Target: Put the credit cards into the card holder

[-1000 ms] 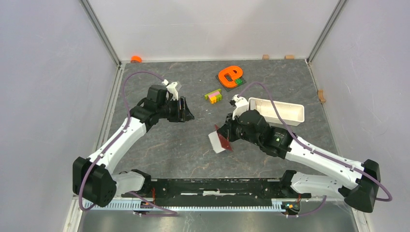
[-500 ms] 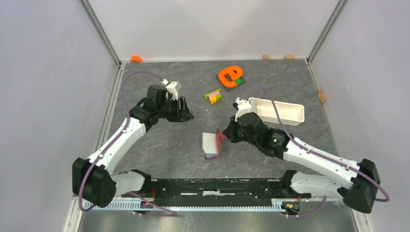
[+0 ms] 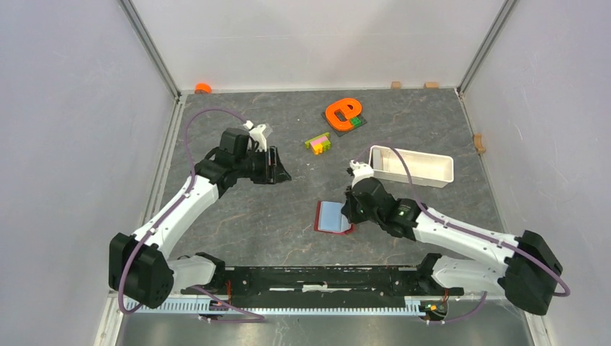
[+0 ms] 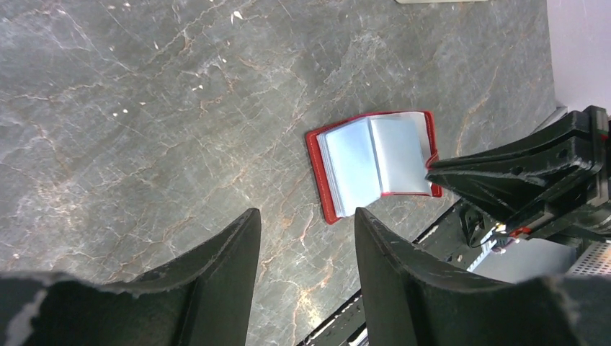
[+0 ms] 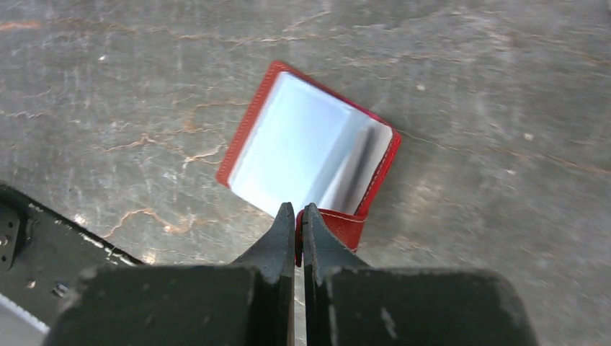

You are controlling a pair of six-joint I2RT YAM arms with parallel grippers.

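**Operator:** Which tool is working?

**Manual:** Your right tool (image 5: 297, 216) is pinching, fully closed, on the snap tab (image 5: 344, 227) of the card holder (image 5: 295, 148). Your left tool (image 4: 306, 216) is hanging part open, gripping nothing.

**Operator:** Where is the holder lying?

**Manual:** It is lying open on the table (image 5: 144, 72), blue inside up, just before the right arm. Be pressing the tab low so the pages are lying flat. Its long axis appears to be running left-right, tab pointing toward the right arm. No credit cards are showing.

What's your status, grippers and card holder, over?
Left gripper open, empty. Right gripper shut on tab of dark-red folding leather card holder, lying open on grey table. No credit cards in sight.
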